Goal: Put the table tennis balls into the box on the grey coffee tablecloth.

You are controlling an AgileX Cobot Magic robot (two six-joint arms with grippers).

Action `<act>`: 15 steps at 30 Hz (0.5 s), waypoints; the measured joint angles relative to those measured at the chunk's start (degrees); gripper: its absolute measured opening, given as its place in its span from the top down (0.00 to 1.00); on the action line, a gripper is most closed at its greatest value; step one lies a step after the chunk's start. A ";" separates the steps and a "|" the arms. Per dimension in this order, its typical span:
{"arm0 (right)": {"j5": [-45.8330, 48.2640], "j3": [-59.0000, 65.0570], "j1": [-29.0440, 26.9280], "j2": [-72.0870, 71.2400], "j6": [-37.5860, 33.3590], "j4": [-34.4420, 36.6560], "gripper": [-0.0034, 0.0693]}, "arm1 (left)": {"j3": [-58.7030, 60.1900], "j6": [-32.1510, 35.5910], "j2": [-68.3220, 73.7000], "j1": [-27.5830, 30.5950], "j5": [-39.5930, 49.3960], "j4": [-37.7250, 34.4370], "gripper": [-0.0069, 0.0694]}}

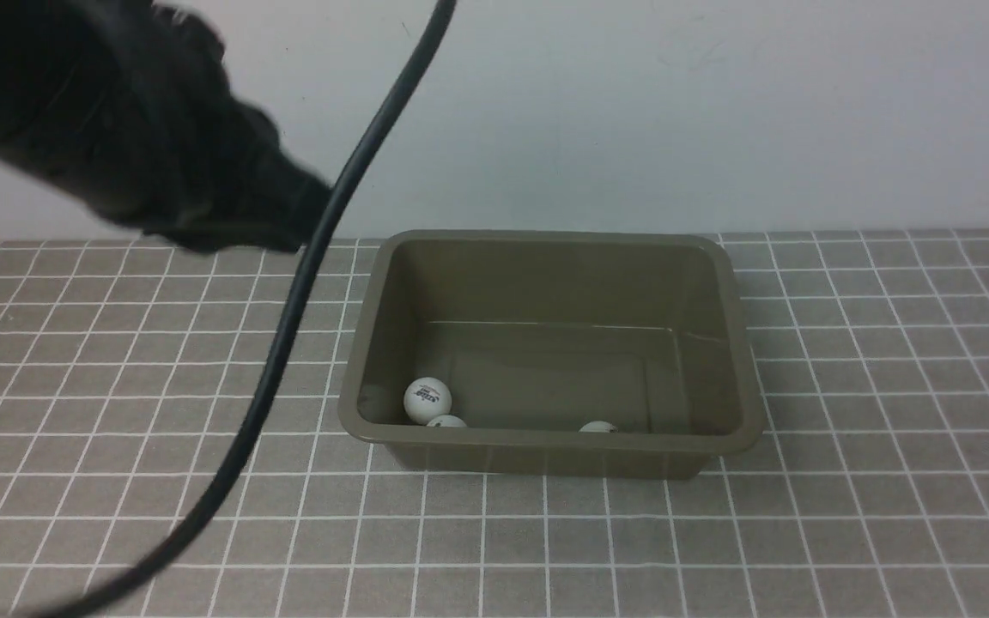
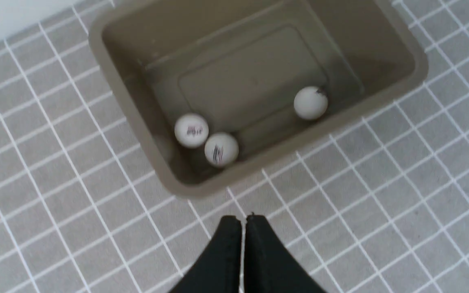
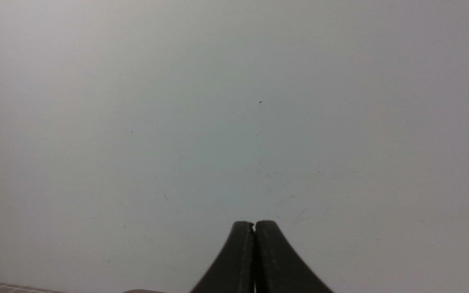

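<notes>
The olive-brown box [image 1: 739, 343] [image 2: 417, 61] stands on the grey coffee tablecloth [image 1: 889, 386] [image 2: 381, 203]. Three white table tennis balls lie inside it: one with a dark print [image 1: 427, 400] [image 2: 191, 130], a second [image 1: 445, 421] [image 2: 221, 149] touching it by the near wall, and a third [image 1: 598, 427] [image 2: 310, 102] further right. My left gripper [image 2: 244, 220] is shut and empty, high above the cloth on the near side of the box. In the front view only the left arm's dark body [image 1: 117, 120] shows, at upper left. My right gripper [image 3: 254, 223] is shut and empty, facing the wall.
A black cable [image 1: 288, 318] hangs from the left arm across the front view, left of the box. A pale wall [image 1: 718, 112] rises behind the cloth's far edge.
</notes>
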 joint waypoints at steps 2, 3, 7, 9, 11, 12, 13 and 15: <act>0.42 0.00 0.00 0.00 0.00 -0.05 0.97 | 4.54 -0.18 -3.27 0.00 -2.66 -0.05 0.92; 0.83 0.00 0.00 0.00 0.00 -0.12 0.97 | 11.31 -0.26 -8.16 0.00 -6.39 -0.11 0.92; 1.09 0.20 0.00 0.00 0.00 -0.17 0.97 | 23.66 -0.26 -17.50 0.00 -15.01 -0.22 0.92; 1.09 0.26 0.00 0.00 0.00 -0.17 0.97 | 27.75 -0.26 -21.40 0.00 -16.53 -0.41 0.92; 1.09 0.26 0.00 0.00 0.00 -0.17 0.97 | 29.44 -0.26 -23.66 0.00 -16.43 -0.40 0.92; 1.09 0.26 0.00 0.00 0.00 -0.17 0.97 | 29.98 -0.26 -24.76 0.00 -16.21 -0.42 0.92; 1.09 0.26 0.00 0.00 0.00 -0.17 0.97 | 30.31 -0.26 -25.52 0.00 -15.62 -0.47 0.92; 1.09 0.26 0.00 0.00 0.00 -0.17 0.97 | 30.42 -0.26 -26.73 0.00 -14.48 -0.53 0.92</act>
